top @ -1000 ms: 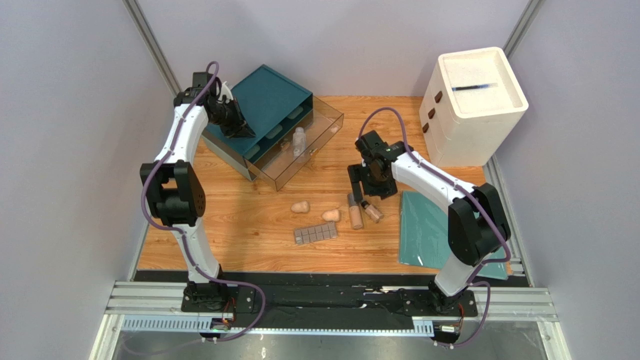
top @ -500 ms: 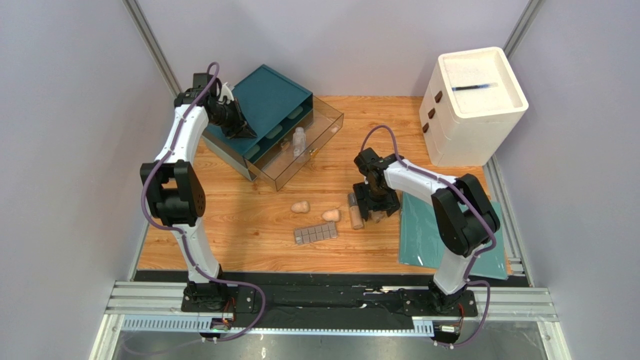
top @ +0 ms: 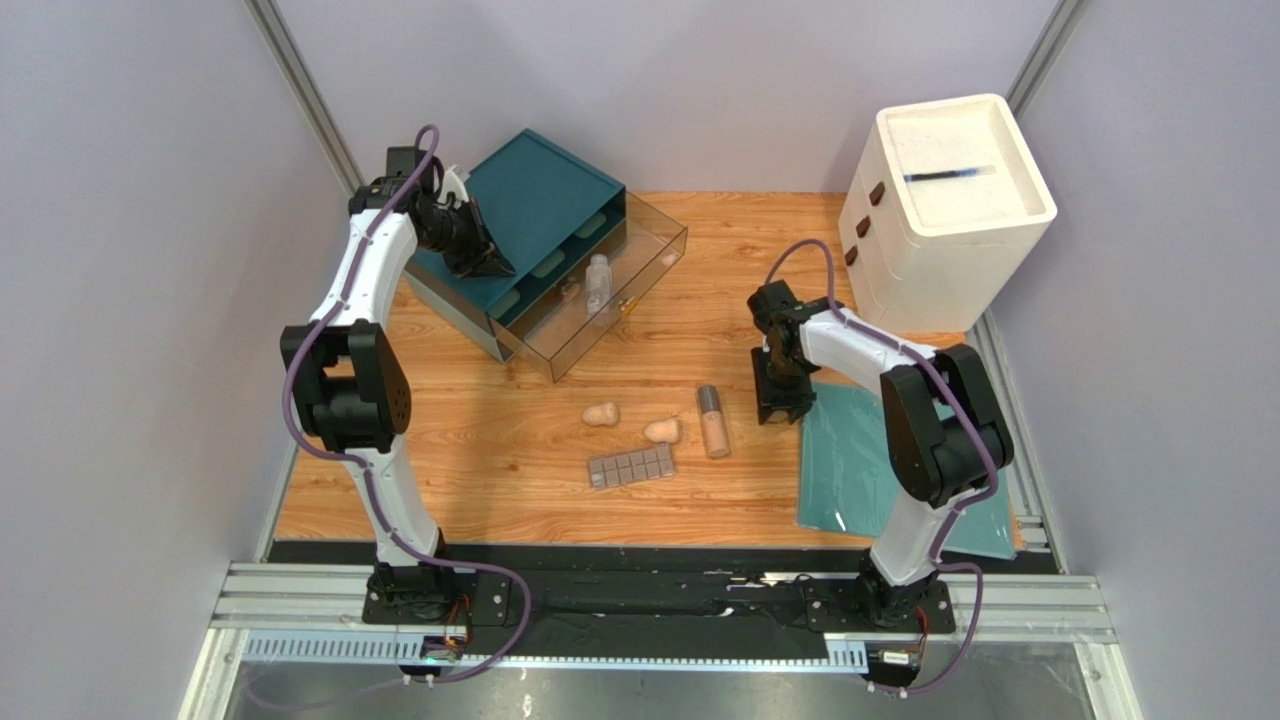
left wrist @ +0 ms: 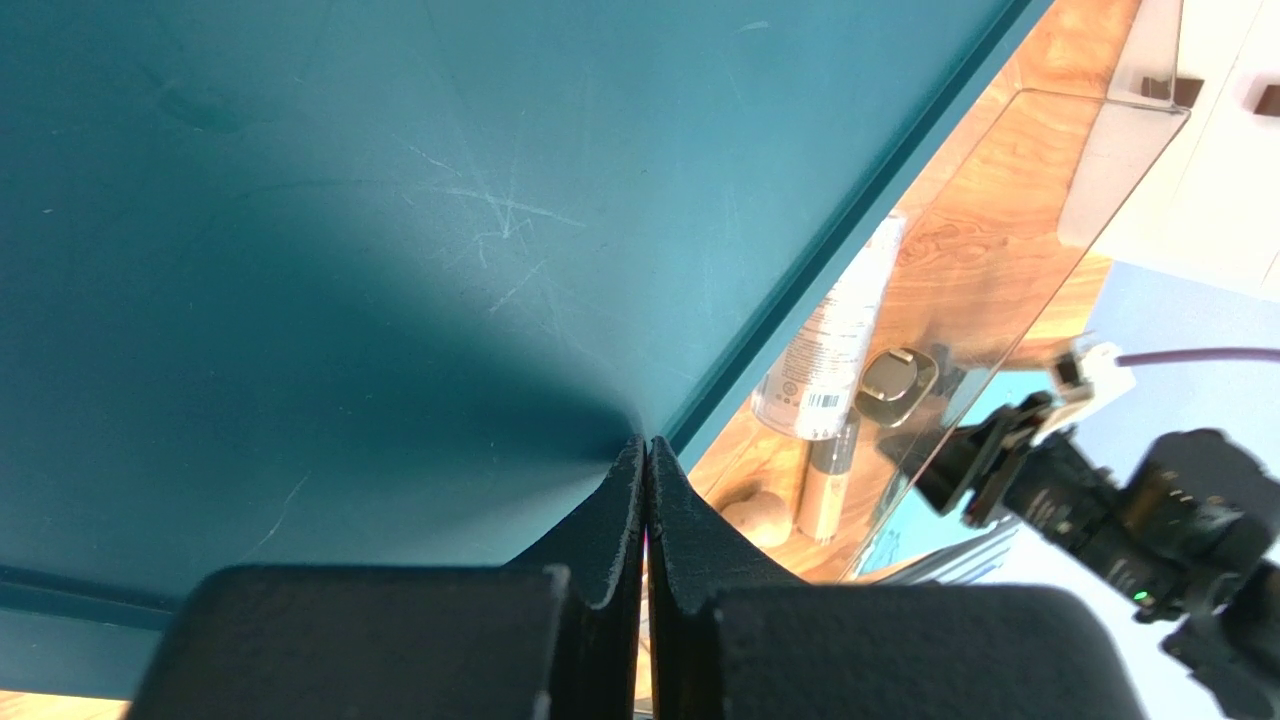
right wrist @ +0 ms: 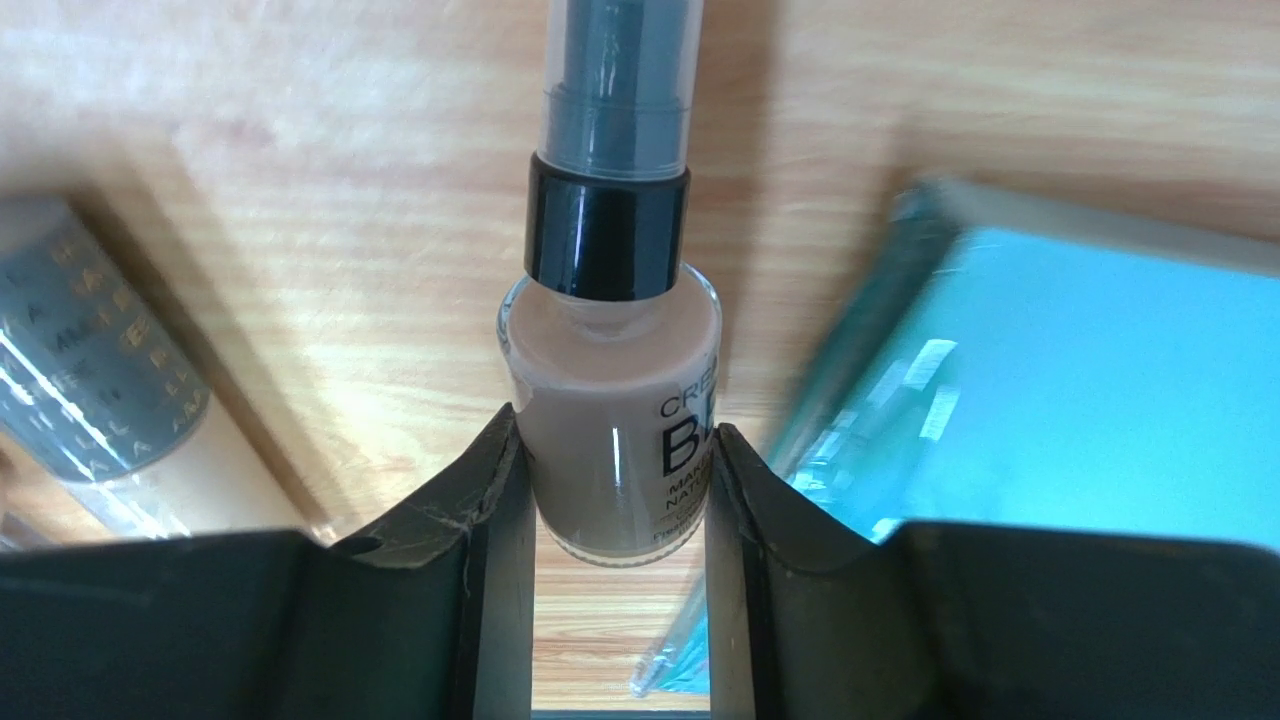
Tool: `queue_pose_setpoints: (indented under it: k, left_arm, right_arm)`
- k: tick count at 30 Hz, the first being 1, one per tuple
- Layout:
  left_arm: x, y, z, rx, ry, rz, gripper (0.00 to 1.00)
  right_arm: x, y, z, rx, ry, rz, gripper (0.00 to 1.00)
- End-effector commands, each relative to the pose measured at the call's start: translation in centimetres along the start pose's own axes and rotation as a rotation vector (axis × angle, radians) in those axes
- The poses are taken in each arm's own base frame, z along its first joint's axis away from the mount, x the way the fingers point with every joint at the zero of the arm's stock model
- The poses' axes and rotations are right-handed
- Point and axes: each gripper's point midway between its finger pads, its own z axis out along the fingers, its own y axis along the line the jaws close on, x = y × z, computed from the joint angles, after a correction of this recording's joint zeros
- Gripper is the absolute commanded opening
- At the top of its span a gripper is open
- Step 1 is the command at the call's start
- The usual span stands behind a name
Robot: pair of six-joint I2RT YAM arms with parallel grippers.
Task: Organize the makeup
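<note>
- The right hand [top: 778,395] has moved to the right, to the edge of the teal mat [top: 851,450].
- It has closed on one tan bottle [right wrist: 612,398], now apart from the second bottle [top: 712,422].

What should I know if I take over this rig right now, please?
Left pincer: shut, empty, over the top of the teal drawer box.
Right pincer: shut on a beige bottle, beside the teal mat.
Done: one clear bottle lies in the open clear drawer.
Left: the held bottle, plus the second beige bottle, far sponge, near sponge and palette, all lying on the table.
</note>
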Motion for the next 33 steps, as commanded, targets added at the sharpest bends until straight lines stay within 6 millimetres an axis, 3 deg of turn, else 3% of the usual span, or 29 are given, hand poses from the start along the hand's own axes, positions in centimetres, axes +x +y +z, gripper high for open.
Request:
queue_pose_setpoints:
  k: [1, 2, 4, 5, 8, 9, 11, 12, 14, 16, 17, 19, 20, 22, 25, 33]
  left_arm:
    - [0.9, 1.7, 0.9, -0.044, 0.040, -0.015, 0.00]
    - [1.0, 1.6, 0.9, -0.042, 0.042, -0.009, 0.00]
    - [0.9, 1.6, 0.8, -0.041, 0.039, -0.006, 0.00]
    - [0.9, 1.6, 0.7, -0.042, 0.038, -0.007, 0.00]
    - [0.9, 1.4, 0.8, -0.028, 0.042, -0.010, 0.00]
    - [0.9, 1.4, 0.8, -0.027, 0.043, -0.008, 0.00]
    - [0.9, 1.4, 0.8, -0.027, 0.044, -0.009, 0.00]
    - [1.0, 1.3, 0.8, -0.025, 0.045, -0.011, 0.00]
    - [1.0, 1.4, 0.8, -0.025, 0.047, -0.008, 0.00]
    - [1.1, 1.4, 0.9, -0.025, 0.051, -0.006, 0.00]
    - [1.1, 1.4, 0.8, -0.022, 0.052, -0.006, 0.00]
    - [1.1, 1.2, 0.8, -0.018, 0.052, -0.004, 0.00]
    - [1.1, 1.2, 0.8, -0.016, 0.052, -0.006, 0.00]
    - [1.1, 1.0, 0.7, -0.012, 0.052, -0.002, 0.00]
    - [1.1, 1.1, 0.6, -0.012, 0.052, 0.001, 0.00]
    - [1.2, 1.0, 0.6, -0.010, 0.058, 0.005, 0.00]
  right_arm:
    - [-5.1, 0.2, -4.8, -0.019, -0.183, 0.007, 0.00]
    - [-7.2, 0.8, -6.6, -0.043, -0.244, 0.015, 0.00]
    - [-8.6, 1.3, -7.9, -0.057, -0.266, 0.028, 0.00]
    - [-10.7, 2.2, -10.0, -0.095, -0.326, 0.038, 0.00]
    - [-13.0, 4.0, -12.0, -0.176, -0.369, 0.070, 0.00]
    - [-14.8, 4.7, -13.9, -0.205, -0.428, 0.089, 0.00]
    - [-15.9, 6.6, -14.8, -0.289, -0.442, 0.082, 0.00]
    - [-17.3, 7.4, -16.6, -0.317, -0.492, 0.087, 0.00]
    - [-18.6, 8.9, -17.3, -0.349, -0.509, 0.081, 0.00]
    - [-20.2, 11.0, -20.2, -0.407, -0.575, 0.066, 0.00]
    - [-20.6, 12.0, -19.6, -0.415, -0.564, 0.054, 0.00]
    - [-21.6, 14.4, -21.3, -0.472, -0.601, 0.024, 0.00]
    - [-21.9, 15.5, -20.6, -0.485, -0.590, 0.012, 0.00]
    - [-22.4, 17.6, -21.6, -0.532, -0.609, -0.014, 0.00]
    - [-22.5, 20.6, -21.5, -0.599, -0.592, -0.050, 0.00]
    - [-19.8, 27.2, -19.7, -0.763, -0.485, -0.134, 0.00]
